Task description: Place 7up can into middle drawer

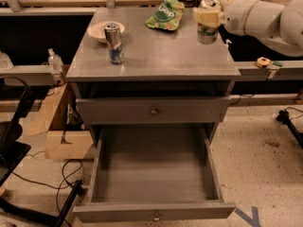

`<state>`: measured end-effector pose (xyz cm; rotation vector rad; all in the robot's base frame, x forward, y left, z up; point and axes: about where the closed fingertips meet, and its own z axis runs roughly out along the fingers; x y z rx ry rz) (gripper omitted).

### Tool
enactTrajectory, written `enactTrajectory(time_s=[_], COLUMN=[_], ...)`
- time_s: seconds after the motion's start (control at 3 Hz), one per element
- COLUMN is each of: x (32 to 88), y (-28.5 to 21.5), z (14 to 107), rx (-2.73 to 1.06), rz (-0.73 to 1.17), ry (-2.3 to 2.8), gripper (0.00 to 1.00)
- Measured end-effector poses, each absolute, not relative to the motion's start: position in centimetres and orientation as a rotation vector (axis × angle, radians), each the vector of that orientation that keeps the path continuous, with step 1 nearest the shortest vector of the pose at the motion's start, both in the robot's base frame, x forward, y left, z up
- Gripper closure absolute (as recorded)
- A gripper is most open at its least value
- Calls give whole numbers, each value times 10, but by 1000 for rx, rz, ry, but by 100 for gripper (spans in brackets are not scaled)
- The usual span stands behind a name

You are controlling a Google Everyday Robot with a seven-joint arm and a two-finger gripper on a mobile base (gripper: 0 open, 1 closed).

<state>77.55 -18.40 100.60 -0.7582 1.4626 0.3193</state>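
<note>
Nearest to me, an open drawer [154, 211] is jutting out from a grey metal cabinet [156, 67], its front panel carrying a small round knob and its bare grey floor lying in full sight. On the speckled floor to its right a strip of blue tape [249, 216] is showing at the lower edge, and to its left dark cables [57, 178] are trailing past a cardboard box [64, 138] that is sitting against the cabinet's side. Directly above the open drawer, a closed drawer [154, 111] is sitting flush with the cabinet. On the cabinet top, a slim silver-and-blue can [114, 43] is standing upright near the left edge, just in front of a shallow white bowl [101, 30]. Above the top, near the right edge, the 7up can [207, 34] is being held upright in the air, well apart from the open drawer below. The gripper [207, 17] is reaching in from the right with its pale fingers closed around the can's upper half; the can's base is not touching the surface. The robot's white arm [265, 18] is stretching away to the right. Farther back, a green chip bag [165, 14] is lying near the rear edge.
</note>
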Motion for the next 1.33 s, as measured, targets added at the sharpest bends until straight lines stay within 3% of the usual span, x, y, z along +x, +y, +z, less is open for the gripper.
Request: enactTrajectory(time_s=[0.67,1.33], x=[660,637], y=[-175,-160], z=[884,873], rx=[-789,-822], rz=[507,583], ry=[1487,1435], gripper=[100,100])
